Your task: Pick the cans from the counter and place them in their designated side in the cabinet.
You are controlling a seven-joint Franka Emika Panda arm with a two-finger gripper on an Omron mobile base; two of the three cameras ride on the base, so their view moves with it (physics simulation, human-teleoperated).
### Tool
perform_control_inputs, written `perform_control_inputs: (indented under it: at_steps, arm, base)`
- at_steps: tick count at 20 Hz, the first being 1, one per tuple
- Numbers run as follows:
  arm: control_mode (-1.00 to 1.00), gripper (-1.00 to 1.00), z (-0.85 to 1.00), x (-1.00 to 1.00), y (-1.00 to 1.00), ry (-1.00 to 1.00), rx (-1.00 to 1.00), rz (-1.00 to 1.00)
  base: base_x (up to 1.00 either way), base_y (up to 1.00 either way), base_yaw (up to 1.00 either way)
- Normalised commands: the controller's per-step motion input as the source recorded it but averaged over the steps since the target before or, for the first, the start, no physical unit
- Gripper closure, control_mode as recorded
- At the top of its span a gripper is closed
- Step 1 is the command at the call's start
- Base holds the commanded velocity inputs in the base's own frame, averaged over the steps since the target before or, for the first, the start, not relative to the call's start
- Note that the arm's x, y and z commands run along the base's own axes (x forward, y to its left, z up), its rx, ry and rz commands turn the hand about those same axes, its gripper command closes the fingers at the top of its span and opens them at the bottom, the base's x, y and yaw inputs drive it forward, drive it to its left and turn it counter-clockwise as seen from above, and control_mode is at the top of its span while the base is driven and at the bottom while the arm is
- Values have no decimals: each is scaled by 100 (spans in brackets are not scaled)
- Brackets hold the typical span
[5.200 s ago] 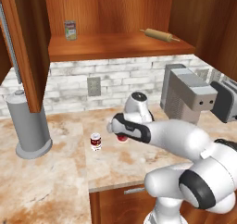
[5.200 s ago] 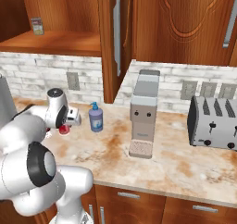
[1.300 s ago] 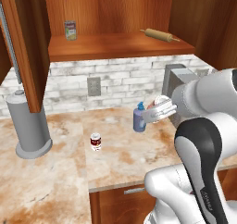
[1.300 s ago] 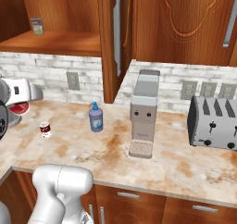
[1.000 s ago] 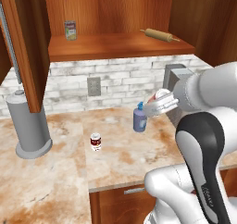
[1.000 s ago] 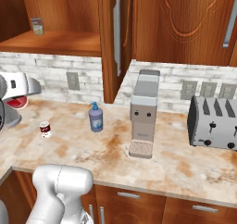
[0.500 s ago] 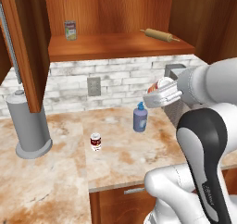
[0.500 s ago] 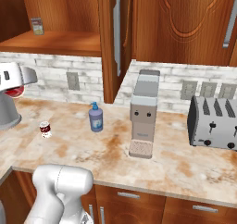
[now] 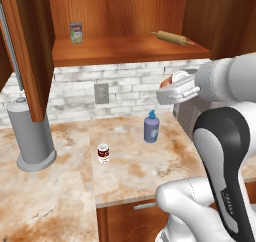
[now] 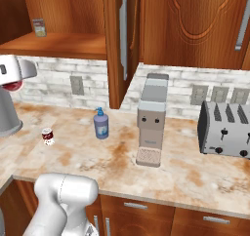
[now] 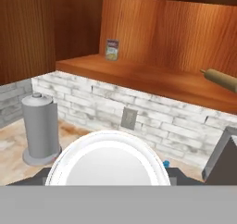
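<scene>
The gripper [image 9: 176,86] is closed around the bright red can [image 9: 172,78], held in the air above the blue soap bottle [image 9: 151,127]; its silver top [image 11: 109,167] hides the fingertips in the hand view. Left of the soap bottle, one dark red can [image 9: 103,152] stands on the counter [image 9: 60,196]. Above it, one pale can [image 9: 75,32] and one rolling pin [image 9: 172,37] sit on the cabinet [image 9: 125,48] shelf.

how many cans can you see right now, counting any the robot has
3. A pale-labelled can stands on the cabinet shelf at its left. A dark red can stands on the counter. A bright red can is held in the gripper, raised toward the shelf. None seem hidden.
</scene>
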Motion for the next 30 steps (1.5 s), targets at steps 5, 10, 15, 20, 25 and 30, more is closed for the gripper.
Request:
perform_control_inputs:
  at_steps: [5,10,15,20,25,30]
  arm:
    - [-100,100,29,0,-3,-2,8,0]
    - [-100,100,19,8,0,-5,5,-3]
    - [-100,100,13,22,0,-1,4,-6]
    - [-100,100,4,22,0,-1,5,-2]
    - [-100,100,1,20,0,-3,5,0]
    - [-100,100,6,20,0,-2,3,0]
  base:
    - [0,0,0]
    - [0,0,0]
    - [0,0,0]
    - [0,0,0]
    - [0,0,0]
    - [0,0,0]
